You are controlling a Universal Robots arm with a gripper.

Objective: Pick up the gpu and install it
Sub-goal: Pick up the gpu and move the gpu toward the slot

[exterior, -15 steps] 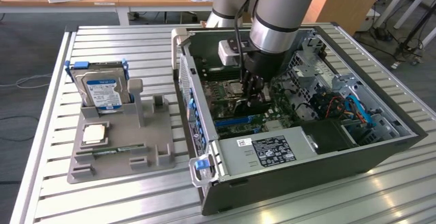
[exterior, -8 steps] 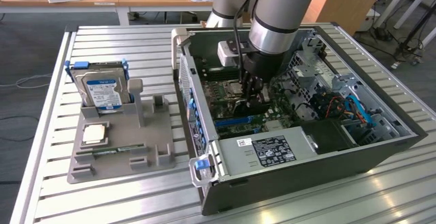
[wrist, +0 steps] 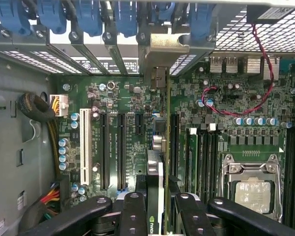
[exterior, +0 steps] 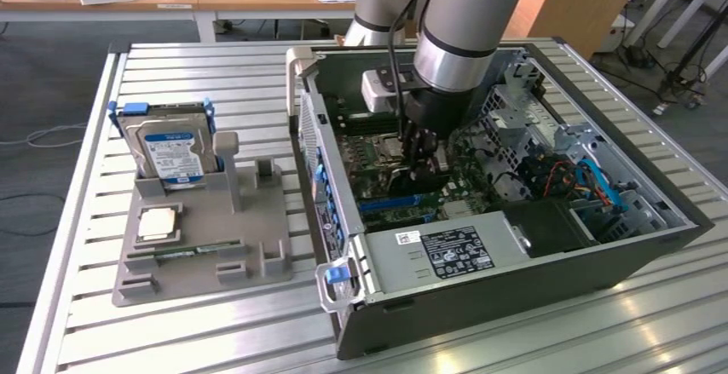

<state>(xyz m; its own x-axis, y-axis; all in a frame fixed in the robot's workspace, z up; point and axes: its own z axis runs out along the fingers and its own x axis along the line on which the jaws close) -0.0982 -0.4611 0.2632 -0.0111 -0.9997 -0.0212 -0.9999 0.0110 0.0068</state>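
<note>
Your fingers [wrist: 133, 214] stood partway closed, clamped on the thin dark gpu card [wrist: 156, 164]. The card was held edge-on among the green motherboard [wrist: 221, 88] slots, inside the open grey computer case [exterior: 489, 302].

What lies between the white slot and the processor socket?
In the wrist view: black expansion slots, then the gpu edge-on in the gripper, then more black slots.

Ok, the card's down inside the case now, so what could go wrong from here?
1. The gpu hangs edge-on in the gripper among several parallel black slots. A small sideways offset could press its edge onto the motherboard instead of into a slot.
2. Its metal bracket sits close under the blue latches at the rear frame and might catch there.
</note>
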